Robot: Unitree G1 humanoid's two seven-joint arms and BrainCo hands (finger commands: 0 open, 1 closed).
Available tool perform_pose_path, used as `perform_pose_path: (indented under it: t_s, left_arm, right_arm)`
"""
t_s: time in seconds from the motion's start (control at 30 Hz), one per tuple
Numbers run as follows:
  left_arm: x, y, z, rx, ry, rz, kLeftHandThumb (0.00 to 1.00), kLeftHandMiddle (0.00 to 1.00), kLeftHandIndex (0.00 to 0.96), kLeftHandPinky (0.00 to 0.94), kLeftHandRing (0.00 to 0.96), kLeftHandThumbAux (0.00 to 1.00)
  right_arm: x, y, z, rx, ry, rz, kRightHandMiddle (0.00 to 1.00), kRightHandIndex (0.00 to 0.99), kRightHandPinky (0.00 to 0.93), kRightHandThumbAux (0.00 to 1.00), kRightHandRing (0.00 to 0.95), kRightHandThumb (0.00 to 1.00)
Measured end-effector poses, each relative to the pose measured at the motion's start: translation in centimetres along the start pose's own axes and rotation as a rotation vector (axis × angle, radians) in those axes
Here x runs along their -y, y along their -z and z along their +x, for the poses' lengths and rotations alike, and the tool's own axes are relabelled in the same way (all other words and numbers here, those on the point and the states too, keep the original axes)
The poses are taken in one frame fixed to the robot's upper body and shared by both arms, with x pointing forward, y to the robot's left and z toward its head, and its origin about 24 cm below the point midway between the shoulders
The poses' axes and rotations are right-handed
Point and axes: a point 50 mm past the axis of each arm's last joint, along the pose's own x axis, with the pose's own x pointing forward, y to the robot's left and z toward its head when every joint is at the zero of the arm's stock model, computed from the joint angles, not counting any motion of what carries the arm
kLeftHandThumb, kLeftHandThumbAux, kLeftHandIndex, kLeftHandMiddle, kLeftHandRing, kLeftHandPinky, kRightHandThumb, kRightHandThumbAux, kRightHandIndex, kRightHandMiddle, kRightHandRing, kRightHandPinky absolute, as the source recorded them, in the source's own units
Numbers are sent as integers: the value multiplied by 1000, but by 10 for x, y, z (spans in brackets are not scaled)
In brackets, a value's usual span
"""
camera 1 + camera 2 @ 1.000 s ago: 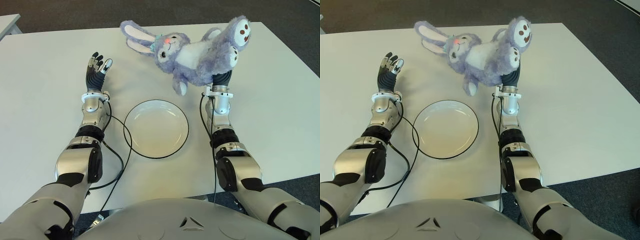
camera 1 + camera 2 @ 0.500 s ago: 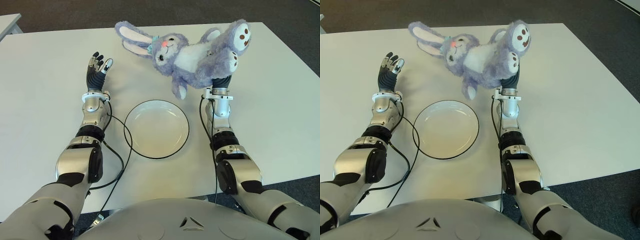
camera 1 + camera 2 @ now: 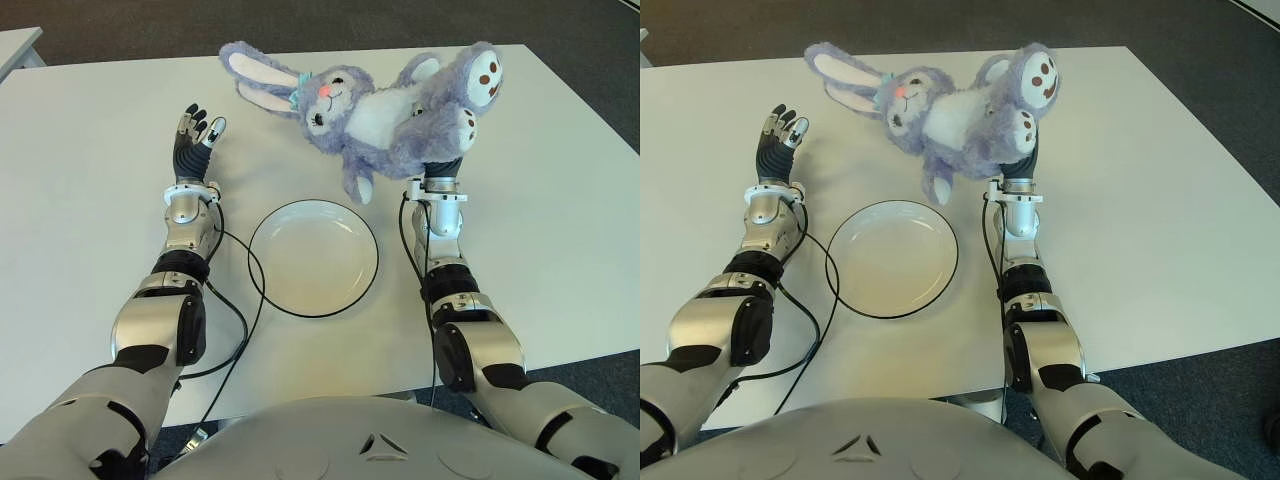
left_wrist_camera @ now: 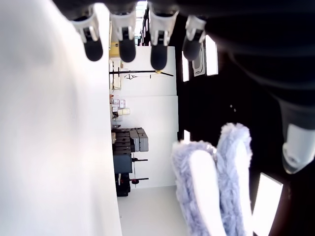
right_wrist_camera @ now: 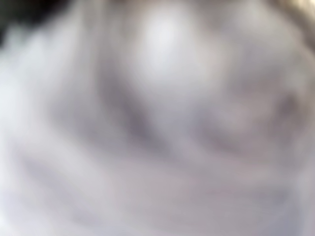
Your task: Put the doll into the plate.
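So the doll (image 3: 385,115), a fluffy purple bunny, is up in the air, gripped from below by the right hand (image 3: 443,160), ears flopping out toward the left hand. The plate (image 3: 313,257) sits on the table (image 3: 90,260) between the two forearms, nearer the robot than the doll. The left hand (image 3: 195,135) is off to the plate's far left, fingers spread, holding nothing.

Fluffy purple plush rabbit doll with white belly (image 3: 385,115) is swinging toward robot's left, long ears (image 3: 262,82) reaching further left and slightly farther back over white table. Right hand (image 3: 443,163) under doll is shifting slightly, carrying it.
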Motion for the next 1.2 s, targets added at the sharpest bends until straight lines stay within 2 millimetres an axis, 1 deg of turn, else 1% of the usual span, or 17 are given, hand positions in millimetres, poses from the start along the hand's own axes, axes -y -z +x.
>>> perform_pose_path:
  t_s: [0.43, 0.73, 1.2]
  left_arm:
    - [1, 0, 1, -6, 1, 0, 0, 102, 31, 0, 55, 509]
    - [2, 1, 1, -7, 6, 6, 0, 99, 24, 0, 56, 510]
    - [2, 1, 1, -10, 8, 6, 0, 96, 17, 0, 55, 510]
  right_arm:
    - [-3, -8, -2, 55, -31, -1, 844, 439, 857, 712, 855, 718]
    - [-6, -11, -4, 74, -49, -33, 843, 439, 856, 712, 852, 717]
    - [-6, -15, -5, 114, -78, -146, 844, 439, 861, 712, 859, 714]
